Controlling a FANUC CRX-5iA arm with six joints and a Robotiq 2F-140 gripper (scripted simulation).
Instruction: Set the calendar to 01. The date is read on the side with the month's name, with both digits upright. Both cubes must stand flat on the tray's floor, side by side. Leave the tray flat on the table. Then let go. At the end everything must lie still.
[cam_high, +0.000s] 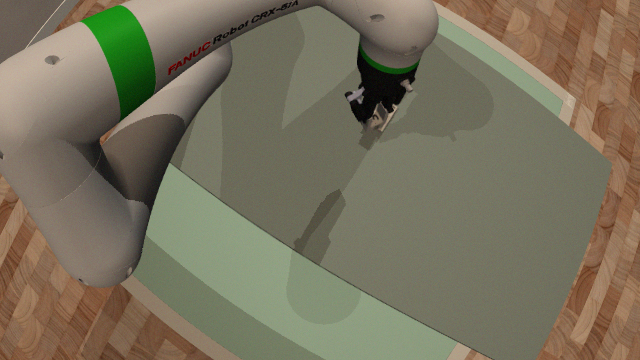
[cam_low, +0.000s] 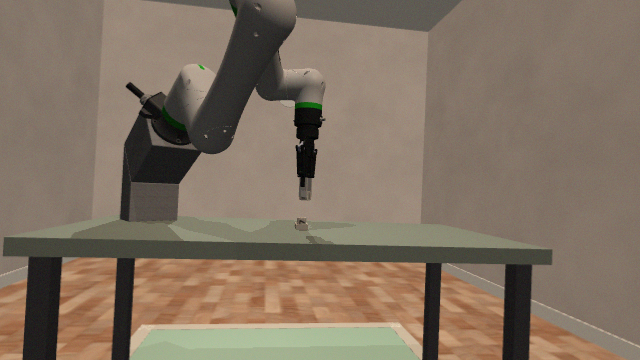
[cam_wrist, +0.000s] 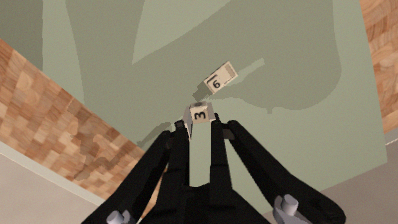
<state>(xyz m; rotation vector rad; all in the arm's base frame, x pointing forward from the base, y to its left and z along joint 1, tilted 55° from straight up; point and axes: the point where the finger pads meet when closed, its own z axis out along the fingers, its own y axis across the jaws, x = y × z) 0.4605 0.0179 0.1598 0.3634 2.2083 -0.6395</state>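
My gripper (cam_wrist: 199, 111) is shut on a small beige cube (cam_wrist: 200, 113) whose outward face shows a 3. It holds the cube in the air, well above the table; the held cube also shows in the exterior view (cam_low: 305, 193). The beige calendar tray (cam_wrist: 221, 78) lies flat on the green table below and a little beyond the fingers. A second cube (cam_wrist: 216, 83) with a 6 on top stands in the tray's one half; the other half is bare. In the top view the gripper (cam_high: 377, 119) covers most of the tray. The month's name is not visible.
The table's edges lie to the left (cam_wrist: 75, 107) and far right (cam_wrist: 367, 60) in the wrist view, with wood floor beyond. The robot's base (cam_low: 150, 185) stands at the table's back left. A pale green mat (cam_low: 272, 342) lies on the floor.
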